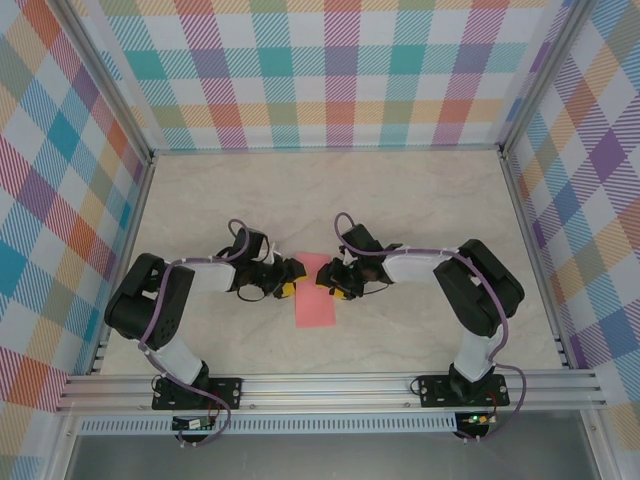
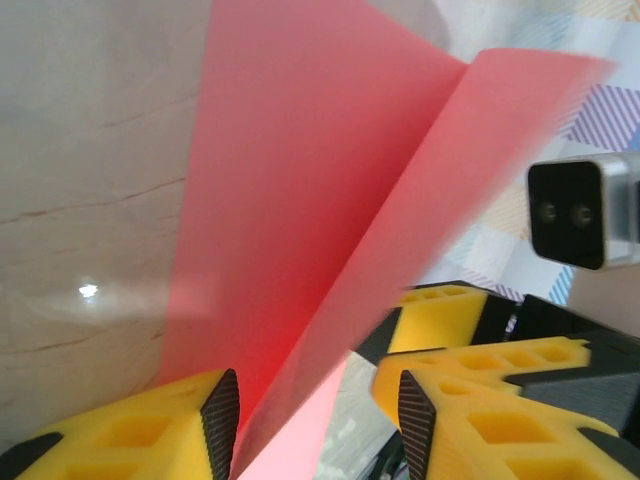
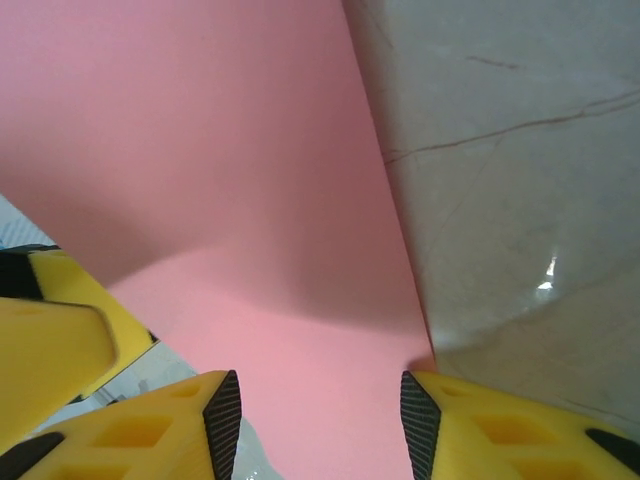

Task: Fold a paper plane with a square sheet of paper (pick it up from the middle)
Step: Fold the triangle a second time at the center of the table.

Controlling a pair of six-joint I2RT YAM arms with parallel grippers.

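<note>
Left end effector point(image 1: 289, 287) and right end effector point(image 1: 338, 287) face each other midway across the pale marbled counter point(image 1: 420, 210), both with jaws about half open and clamping nothing. Between them lies the salmon-pink paper plane point(image 1: 314, 295), at this stage only a long folded strip whose flaps rise in a V between the left's black finger pads point(image 2: 221, 425). Risk, as I judge it: the loose sheet skids on the smooth counter, or uneven closing drags one flap and skews the crease.
</note>
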